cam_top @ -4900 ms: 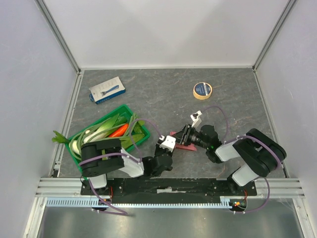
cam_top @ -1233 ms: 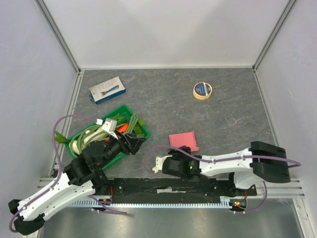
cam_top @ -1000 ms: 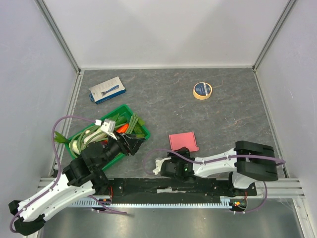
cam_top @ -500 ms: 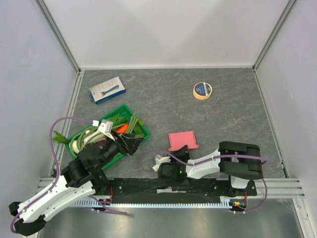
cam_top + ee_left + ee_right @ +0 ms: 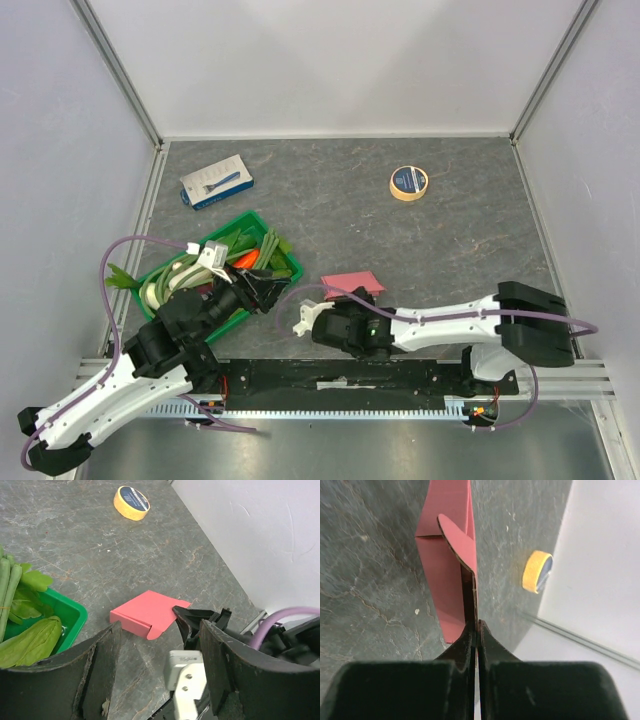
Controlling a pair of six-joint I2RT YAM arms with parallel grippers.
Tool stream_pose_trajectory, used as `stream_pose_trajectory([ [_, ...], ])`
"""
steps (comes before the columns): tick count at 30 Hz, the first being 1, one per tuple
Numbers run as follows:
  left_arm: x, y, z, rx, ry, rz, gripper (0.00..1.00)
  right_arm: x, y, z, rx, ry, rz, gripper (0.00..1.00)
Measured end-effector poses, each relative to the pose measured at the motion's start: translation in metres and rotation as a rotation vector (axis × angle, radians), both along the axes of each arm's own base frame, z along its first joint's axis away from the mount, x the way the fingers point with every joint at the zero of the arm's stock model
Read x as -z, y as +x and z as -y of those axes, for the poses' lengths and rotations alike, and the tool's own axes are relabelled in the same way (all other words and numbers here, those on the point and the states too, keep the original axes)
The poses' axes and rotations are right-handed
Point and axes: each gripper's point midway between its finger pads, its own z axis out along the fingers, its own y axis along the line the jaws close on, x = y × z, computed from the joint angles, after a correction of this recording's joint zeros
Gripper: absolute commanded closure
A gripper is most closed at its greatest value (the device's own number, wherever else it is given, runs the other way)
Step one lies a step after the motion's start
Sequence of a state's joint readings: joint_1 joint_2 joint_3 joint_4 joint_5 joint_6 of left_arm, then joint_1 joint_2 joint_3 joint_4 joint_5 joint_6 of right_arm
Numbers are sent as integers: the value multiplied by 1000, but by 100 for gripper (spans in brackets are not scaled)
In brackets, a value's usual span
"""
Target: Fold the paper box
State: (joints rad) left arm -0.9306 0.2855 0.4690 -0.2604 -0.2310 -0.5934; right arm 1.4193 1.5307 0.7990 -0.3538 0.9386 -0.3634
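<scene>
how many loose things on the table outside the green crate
3: the blue-and-white package at the far left, the tape roll at the far right, and the paper box near the middle, its edge pinched by the right gripper. More may be hidden from view.

You see soft, even overhead light and faint shadows; up close in your wrist view, the right gripper blurs dark.

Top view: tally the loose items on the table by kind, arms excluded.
pink paper box: 1
blue-and-white package: 1
tape roll: 1
green crate of vegetables: 1
Total: 4
</scene>
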Motion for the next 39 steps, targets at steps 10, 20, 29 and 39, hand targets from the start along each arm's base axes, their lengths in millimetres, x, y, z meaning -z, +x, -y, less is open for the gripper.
stream_pose_trajectory([
  [10, 11, 5, 5, -4, 43, -32, 30, -15, 0, 6, 6, 98, -395, 100],
  [20, 78, 3, 15, 14, 117, -163, 34, -9, -11, 18, 34, 78, -601, 100],
  [29, 109, -10, 28, 91, 78, -227, 37, -8, 0, 10, 74, 70, -674, 98],
  [39, 130, -19, 42, 169, 69, -275, 36, 9, 21, 2, 119, 48, -730, 81],
])
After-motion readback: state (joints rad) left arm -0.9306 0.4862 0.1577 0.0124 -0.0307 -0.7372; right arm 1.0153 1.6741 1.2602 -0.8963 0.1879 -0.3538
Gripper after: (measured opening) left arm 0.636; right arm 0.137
